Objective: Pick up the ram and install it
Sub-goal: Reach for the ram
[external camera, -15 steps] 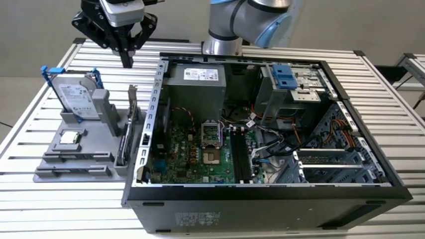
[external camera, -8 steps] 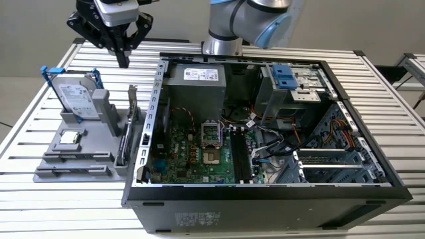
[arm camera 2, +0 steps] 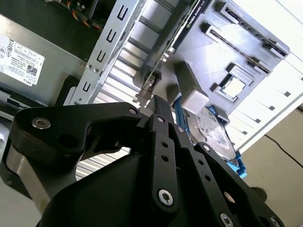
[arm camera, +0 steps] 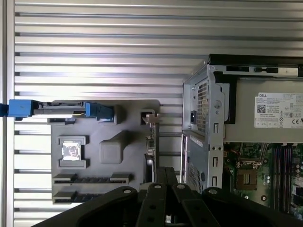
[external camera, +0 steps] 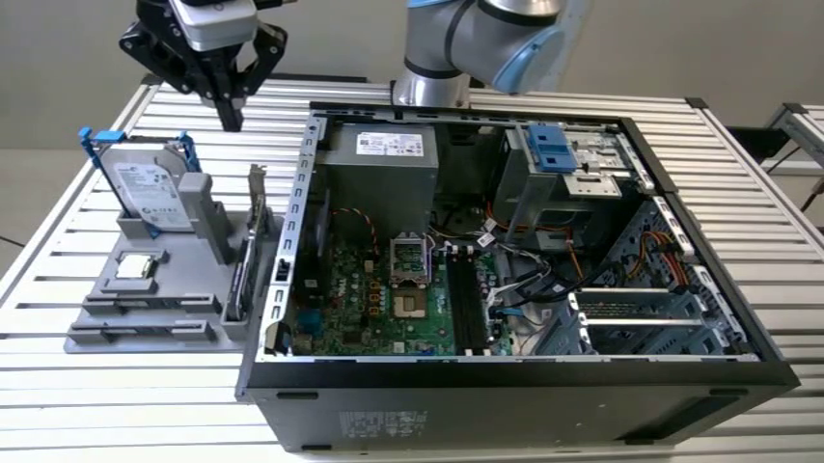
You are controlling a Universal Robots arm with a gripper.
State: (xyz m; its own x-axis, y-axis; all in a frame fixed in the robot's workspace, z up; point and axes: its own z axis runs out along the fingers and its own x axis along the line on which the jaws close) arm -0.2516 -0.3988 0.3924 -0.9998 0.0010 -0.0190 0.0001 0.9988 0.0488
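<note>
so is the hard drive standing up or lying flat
Upright: the hard drive stands on edge in the grey holder, seen edge-on in the first wrist view.

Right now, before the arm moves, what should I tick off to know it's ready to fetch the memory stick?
1. End effector empty: ok, shut on nothing.
2. Ram sitting in the grey holder: ok.
3. End effector at the ram: not ok, it hangs apart, higher up.
4. Black motherboard slots free: ok, they look empty.
5. Case side open: ok.
</note>
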